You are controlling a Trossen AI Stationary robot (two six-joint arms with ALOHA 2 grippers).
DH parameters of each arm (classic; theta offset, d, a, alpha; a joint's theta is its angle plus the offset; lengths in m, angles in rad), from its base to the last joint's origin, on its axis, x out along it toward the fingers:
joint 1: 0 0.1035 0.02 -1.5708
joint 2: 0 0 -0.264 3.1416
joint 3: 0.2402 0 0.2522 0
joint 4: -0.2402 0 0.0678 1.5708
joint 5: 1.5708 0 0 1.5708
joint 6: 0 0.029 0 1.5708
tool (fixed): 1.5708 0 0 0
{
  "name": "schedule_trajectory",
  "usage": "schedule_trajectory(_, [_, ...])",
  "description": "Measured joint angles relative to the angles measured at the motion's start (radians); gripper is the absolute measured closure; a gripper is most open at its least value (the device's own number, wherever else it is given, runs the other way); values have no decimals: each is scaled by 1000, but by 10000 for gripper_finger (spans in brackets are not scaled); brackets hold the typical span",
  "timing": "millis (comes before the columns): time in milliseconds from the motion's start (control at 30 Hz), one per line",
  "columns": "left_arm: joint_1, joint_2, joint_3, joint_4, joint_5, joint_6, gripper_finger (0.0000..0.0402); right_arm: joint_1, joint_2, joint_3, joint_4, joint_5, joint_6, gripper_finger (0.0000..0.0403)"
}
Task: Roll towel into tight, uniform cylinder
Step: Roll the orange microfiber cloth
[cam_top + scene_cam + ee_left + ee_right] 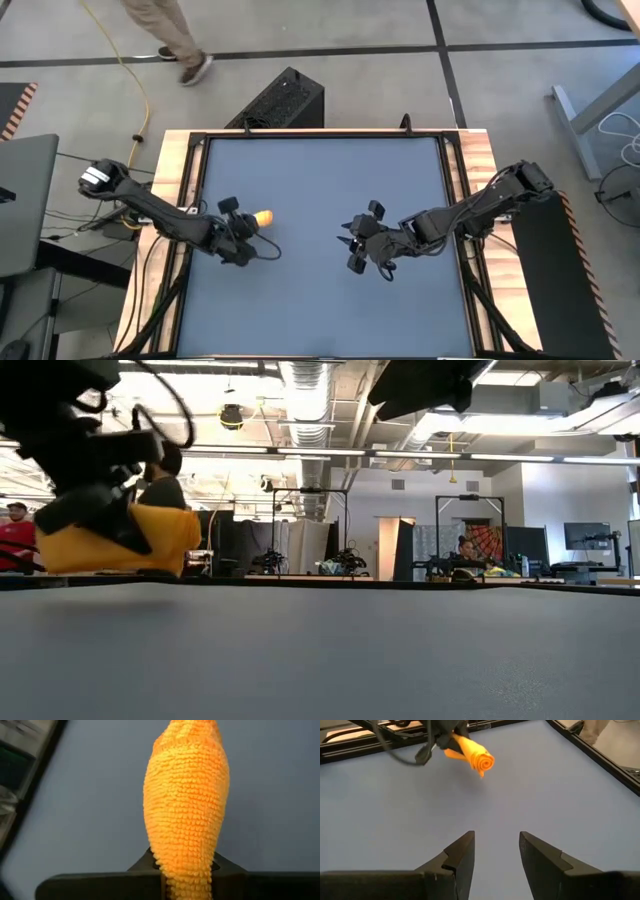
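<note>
The yellow towel (262, 216) is rolled into a short thick roll and sits left of the table's middle, with my left gripper (245, 228) shut on it. In the right wrist view the towel (472, 754) sticks out of that gripper and shows a spiral at its free end. In the low view the towel (120, 540) hangs under the dark left gripper (90, 500), above the tabletop. My right gripper (497, 855) stands open over the right half of the table (355, 245), with nothing between its fingers. My left gripper pinches one end of the rolled towel (187, 872) between its two fingers. The roll runs on straight ahead of the fingers, which slant down toward the table's middle. The spiral free end (483, 761) points toward the right arm. The roll is lifted clear of the table.
The dark blue tabletop (320, 300) lies bare around both grippers inside a black and wooden frame. A black box (285, 100) stands past the far edge. A person (170, 40) walks on the floor beyond it, and other people show far off in the low view.
</note>
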Motion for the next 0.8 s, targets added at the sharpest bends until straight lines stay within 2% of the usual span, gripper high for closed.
schedule_trajectory(67, [-33, 51, 1, 10, -27, -4, 390, 4, 0, 0, -1, 0, 0, 223])
schedule_trajectory(400, [-157, 320, 19, 142, -19, -150, 390, 5, 0, 0, -5, 0, 0, 223])
schedule_trajectory(500, [-178, 353, 48, 144, -19, -181, 389, 5, 0, 0, -5, 0, 0, 223])
schedule_trajectory(700, [-169, 357, 109, 150, -4, -151, 357, 5, 0, 0, -5, 0, 1, 223])
schedule_trajectory(800, [-151, 356, 120, 166, 52, -96, 348, 5, 0, 0, -4, 0, 15, 223])
